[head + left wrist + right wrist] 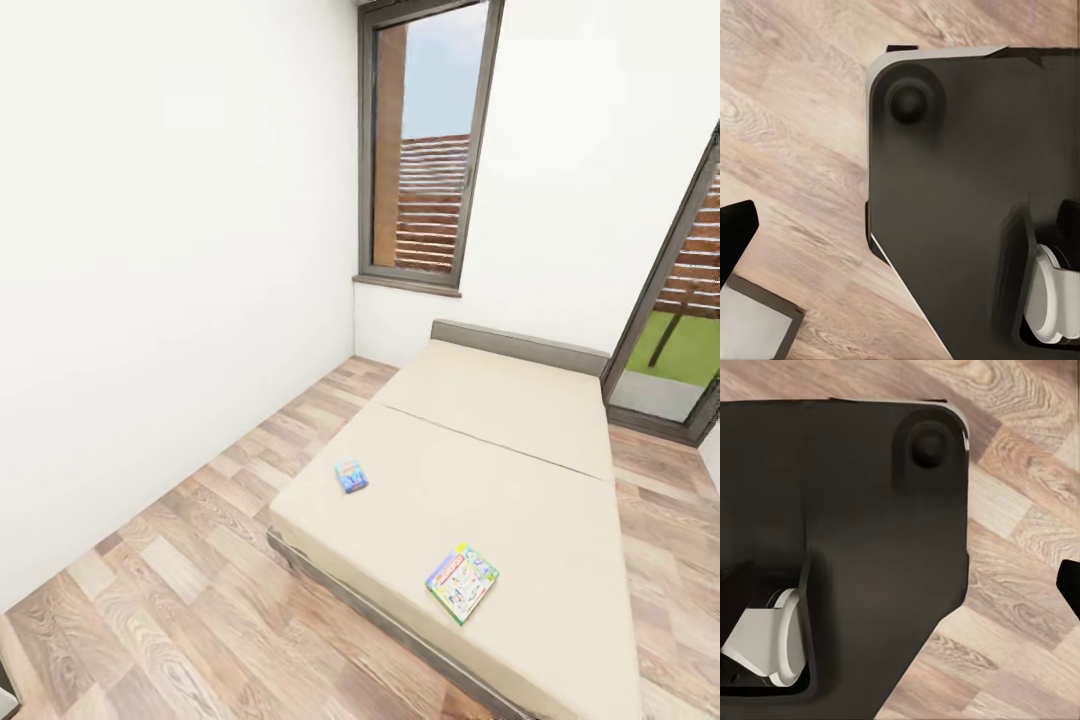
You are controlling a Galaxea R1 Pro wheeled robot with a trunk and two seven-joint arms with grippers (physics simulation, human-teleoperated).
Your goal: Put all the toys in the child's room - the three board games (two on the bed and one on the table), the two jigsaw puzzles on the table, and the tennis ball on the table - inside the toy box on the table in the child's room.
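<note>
Along the left runs a bare white wall (150,250), smooth and unmarked, meeting a floor of wood planks (170,590) in mixed tan and grey-brown tones with clear grain. Further right, at the far end of the room, a tall narrow window (425,140) in a dark grey frame shows sky and a slatted wooden fence outside, with a grey sill beneath it. Below and to the right of that window sits the bed (560,560), low and broad, its beige mattress matte and flat with a seam across the middle, on a dark grey base with a low grey headboard against the far wall. Two of the board games lie flat on the near half of the mattress, well apart: a small blue box (351,476) close to the bed's left edge, and a larger white-blue-green box (462,582) with a colourful printed lid nearer the foot, turned at an angle. Nothing lies on or against either box, and the floor strip between wall and bed is open. At the far right a glass door (675,330) in a dark frame shows green grass outside. The left wrist camera looks down on the dark rounded robot base (960,187) over the planks; the right wrist camera shows the same dark body. I cannot tell whether either gripper is apart or together.
</note>
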